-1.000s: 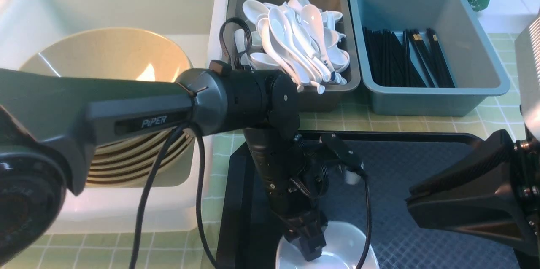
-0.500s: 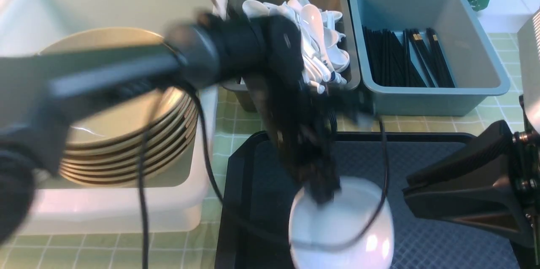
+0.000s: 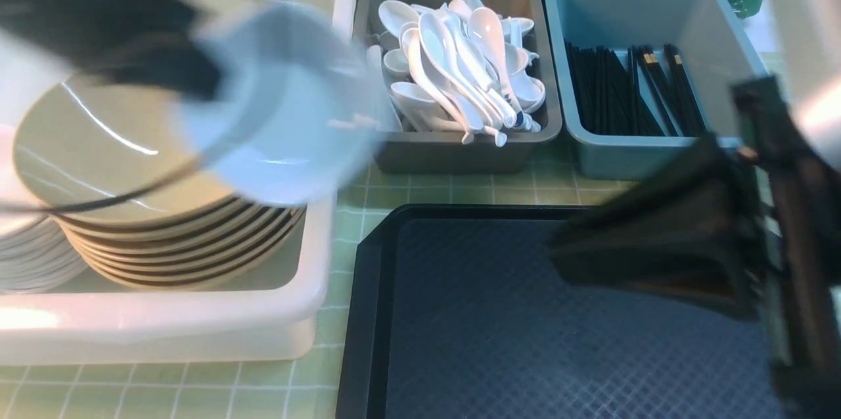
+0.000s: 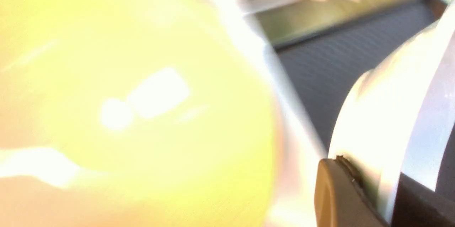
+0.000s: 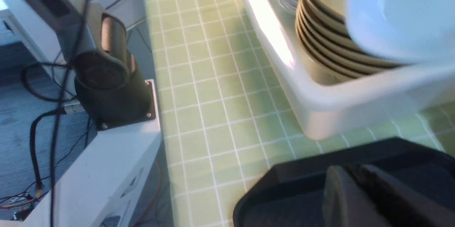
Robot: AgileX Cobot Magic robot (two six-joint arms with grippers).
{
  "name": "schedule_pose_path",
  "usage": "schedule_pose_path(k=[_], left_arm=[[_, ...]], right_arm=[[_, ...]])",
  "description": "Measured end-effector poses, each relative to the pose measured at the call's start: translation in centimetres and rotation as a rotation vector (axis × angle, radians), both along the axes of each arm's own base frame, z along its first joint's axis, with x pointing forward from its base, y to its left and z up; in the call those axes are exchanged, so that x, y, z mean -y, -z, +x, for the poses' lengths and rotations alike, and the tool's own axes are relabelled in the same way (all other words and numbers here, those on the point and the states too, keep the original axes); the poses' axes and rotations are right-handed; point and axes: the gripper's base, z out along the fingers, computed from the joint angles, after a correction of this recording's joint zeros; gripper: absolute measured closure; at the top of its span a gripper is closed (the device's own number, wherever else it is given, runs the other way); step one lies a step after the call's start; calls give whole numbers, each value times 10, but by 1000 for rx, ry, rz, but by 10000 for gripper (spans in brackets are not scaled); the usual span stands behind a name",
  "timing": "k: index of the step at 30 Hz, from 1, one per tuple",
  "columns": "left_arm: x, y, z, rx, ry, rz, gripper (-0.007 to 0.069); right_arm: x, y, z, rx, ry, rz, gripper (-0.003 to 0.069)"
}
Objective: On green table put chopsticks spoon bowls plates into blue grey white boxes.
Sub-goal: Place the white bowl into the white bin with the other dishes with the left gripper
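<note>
Left pincer grips a white plate above the bowls

From where I stand, the left arm comes in from the far left as a dark smear. Its pincer is clamped on the rim of the plate. In the left wrist view one tan pad sits right against the plate's white edge. The plate hangs in the air, tilted and blurred, over the right side of the stack of tan bowls and partly over the wall of the white box. The bowls sit nested inside that box, and the stacked plates stand just beside them at the box's left end.

To the right, the grey box is heaped with plain white spoons. The spoon with blue writing lies on the heap, its handle pointing toward the box's front wall. The blue box stands just beside the grey one and holds the chopsticks, laid side by side along its floor.

The black tray lies on the green table in front of those two boxes, close beside the white box.

The right pincer hangs over the right part of the tray. It is blurred, and its jaws are nearly together.
</note>
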Motion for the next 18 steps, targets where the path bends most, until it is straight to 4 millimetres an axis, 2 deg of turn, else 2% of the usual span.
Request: schedule_pose_path(k=[1, 5, 9, 14, 18], left_arm=[[-21, 2, -16, -2, -109, -16, 609], [-78, 10, -52, 43, -524, -65, 609], [-113, 16, -73, 103, -837, -32, 609], [-139, 27, -69, 100, -1017, 49, 609], [-155, 41, -55, 65, -1053, 87, 609]], right_arm=[[-7, -3, 4, 10, -23, -4, 634], [-34, -9, 13, 21, -106, -8, 638], [-65, -9, 16, 2, -200, -22, 638], [-94, 4, 13, -42, -292, -61, 638], [-98, 7, 11, -50, -308, -70, 638]])
